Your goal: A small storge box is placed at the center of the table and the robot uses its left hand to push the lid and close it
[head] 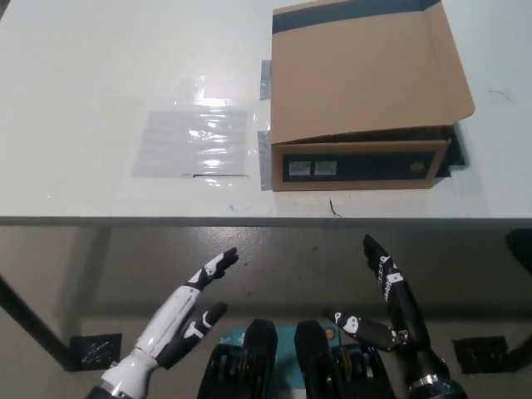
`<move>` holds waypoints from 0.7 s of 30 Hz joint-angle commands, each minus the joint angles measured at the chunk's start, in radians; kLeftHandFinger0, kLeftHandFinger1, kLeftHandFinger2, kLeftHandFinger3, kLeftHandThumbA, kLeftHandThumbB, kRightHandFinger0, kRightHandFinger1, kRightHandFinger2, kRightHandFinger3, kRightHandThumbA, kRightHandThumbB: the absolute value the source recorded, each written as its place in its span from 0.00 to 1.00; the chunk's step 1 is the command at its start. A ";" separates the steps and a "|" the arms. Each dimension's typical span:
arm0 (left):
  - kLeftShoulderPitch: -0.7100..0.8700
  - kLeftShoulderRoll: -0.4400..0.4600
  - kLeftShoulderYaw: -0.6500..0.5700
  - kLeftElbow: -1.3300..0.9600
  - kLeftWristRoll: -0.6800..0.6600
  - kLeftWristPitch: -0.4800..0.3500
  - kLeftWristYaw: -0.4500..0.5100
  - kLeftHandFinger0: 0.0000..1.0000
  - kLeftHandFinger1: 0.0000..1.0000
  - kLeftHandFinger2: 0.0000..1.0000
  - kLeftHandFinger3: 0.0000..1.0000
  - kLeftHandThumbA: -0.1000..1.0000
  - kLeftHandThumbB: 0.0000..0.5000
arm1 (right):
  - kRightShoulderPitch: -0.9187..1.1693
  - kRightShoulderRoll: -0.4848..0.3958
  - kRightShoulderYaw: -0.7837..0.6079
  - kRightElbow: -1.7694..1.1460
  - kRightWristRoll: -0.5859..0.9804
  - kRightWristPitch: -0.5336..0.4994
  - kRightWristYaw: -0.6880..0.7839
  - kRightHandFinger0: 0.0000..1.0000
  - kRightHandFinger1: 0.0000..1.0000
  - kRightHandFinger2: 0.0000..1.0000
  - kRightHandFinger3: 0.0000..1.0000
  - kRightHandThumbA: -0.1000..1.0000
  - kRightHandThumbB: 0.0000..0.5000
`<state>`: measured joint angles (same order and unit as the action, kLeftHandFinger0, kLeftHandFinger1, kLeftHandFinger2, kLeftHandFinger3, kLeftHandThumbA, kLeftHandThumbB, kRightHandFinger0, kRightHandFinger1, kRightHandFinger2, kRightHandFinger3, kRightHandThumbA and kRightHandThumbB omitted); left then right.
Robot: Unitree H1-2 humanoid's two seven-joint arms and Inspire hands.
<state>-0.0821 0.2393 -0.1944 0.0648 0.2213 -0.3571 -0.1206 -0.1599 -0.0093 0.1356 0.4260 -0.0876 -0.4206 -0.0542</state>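
Sitting near the table's (100, 75) front edge, right of centre, the cardboard box (359, 91) has its brown lid (366, 71) lying down over it, the lid's front lip raised a little above the dark front panel with its two white labels. A clear plastic sheet (193, 141) lies flat just left of the box. Below the table edge, the white left hand (187, 312) hangs with fingers spread, holding nothing. The black right hand (386, 307) rests low at right, fingers apart and empty.
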 commanded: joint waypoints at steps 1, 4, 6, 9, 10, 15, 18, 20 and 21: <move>-0.049 0.006 0.027 0.074 0.034 -0.109 0.053 1.00 1.00 1.00 1.00 1.00 0.77 | -0.021 0.003 0.004 -0.022 0.010 -0.049 -0.002 1.00 1.00 1.00 1.00 1.00 0.68; -0.072 0.016 0.021 0.123 0.053 -0.113 0.065 1.00 1.00 1.00 1.00 1.00 0.74 | -0.026 0.002 0.002 -0.023 0.010 -0.049 -0.002 1.00 1.00 1.00 1.00 1.00 0.69; -0.073 0.023 0.024 0.146 0.056 -0.113 0.063 1.00 1.00 1.00 1.00 1.00 0.75 | -0.026 0.003 0.004 -0.021 0.005 -0.049 -0.005 1.00 1.00 1.00 1.00 1.00 0.69; -0.066 0.019 0.035 0.158 0.054 -0.102 0.054 1.00 1.00 1.00 1.00 1.00 0.75 | -0.024 0.003 0.007 -0.022 0.003 -0.049 -0.006 1.00 1.00 1.00 1.00 1.00 0.69; -0.065 0.014 0.037 0.163 0.046 -0.097 0.051 1.00 1.00 1.00 1.00 1.00 0.73 | -0.026 0.001 0.008 -0.024 0.002 -0.049 -0.007 1.00 1.00 1.00 1.00 1.00 0.69; -0.063 0.006 0.039 0.171 0.020 -0.086 0.031 1.00 1.00 1.00 1.00 1.00 0.67 | -0.025 0.002 0.005 -0.025 0.005 -0.049 -0.006 1.00 1.00 1.00 1.00 1.00 0.69; -0.059 0.005 0.036 0.167 0.026 -0.080 0.029 1.00 1.00 1.00 1.00 1.00 0.66 | -0.022 0.003 0.007 -0.026 0.005 -0.049 -0.005 1.00 1.00 1.00 1.00 1.00 0.67; -0.056 0.007 0.031 0.165 0.040 -0.078 0.029 1.00 1.00 1.00 1.00 1.00 0.64 | -0.021 0.003 0.008 -0.023 0.002 -0.049 -0.009 1.00 1.00 1.00 1.00 1.00 0.67; -0.056 0.008 0.029 0.163 0.041 -0.075 0.026 1.00 1.00 1.00 1.00 1.00 0.64 | -0.021 0.002 0.009 -0.022 0.004 -0.049 -0.008 1.00 1.00 1.00 1.00 1.00 0.67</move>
<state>-0.1324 0.2434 -0.1626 0.2489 0.2569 -0.4140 -0.0921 -0.1604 -0.0090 0.1360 0.4259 -0.0873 -0.4207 -0.0543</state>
